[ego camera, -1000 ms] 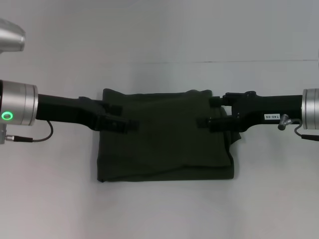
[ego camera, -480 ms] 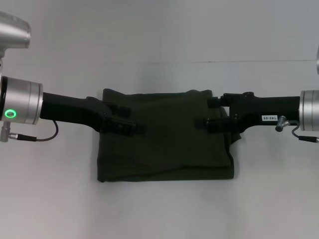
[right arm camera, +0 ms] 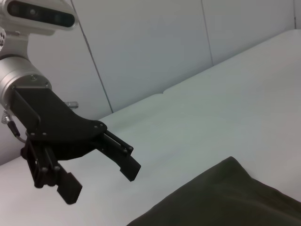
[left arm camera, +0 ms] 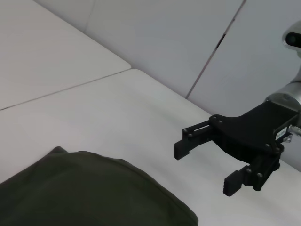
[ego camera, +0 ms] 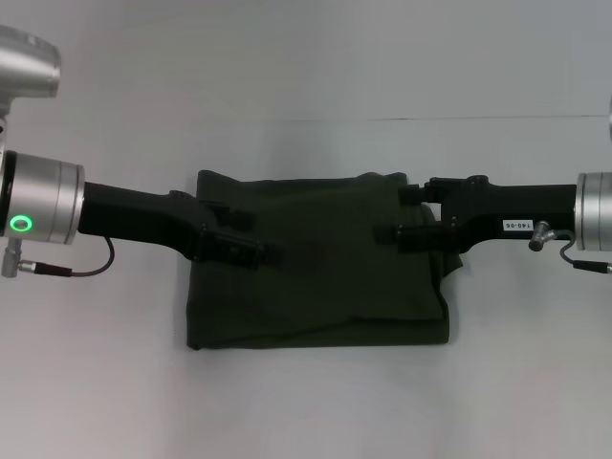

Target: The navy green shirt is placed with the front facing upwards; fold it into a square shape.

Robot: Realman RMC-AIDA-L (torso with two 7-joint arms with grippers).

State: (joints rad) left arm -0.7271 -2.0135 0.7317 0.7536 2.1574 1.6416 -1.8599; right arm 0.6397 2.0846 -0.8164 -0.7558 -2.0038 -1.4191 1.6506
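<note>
Head view is showing the navy green shirt [ego camera: 316, 263] lying folded mid-table, long axis sideways, while the left gripper [ego camera: 266, 251] and right gripper [ego camera: 387, 232] are hovering over opposite ends, fingers spread, empty.

Head cam overhead; wrist cams oblique.

Probably lab: bare white table [ego camera: 306, 402], panelled walls [left arm camera: 155, 42]

Not much going on — the left gripper [ego camera: 256, 241] creeps further in over the navy green shirt [ego camera: 320, 287], fingertips now nearer the middle of the cloth than a second ago. The right gripper [ego camera: 387, 225] edges inward too, just a touch — the gap between the two narrows.
</note>
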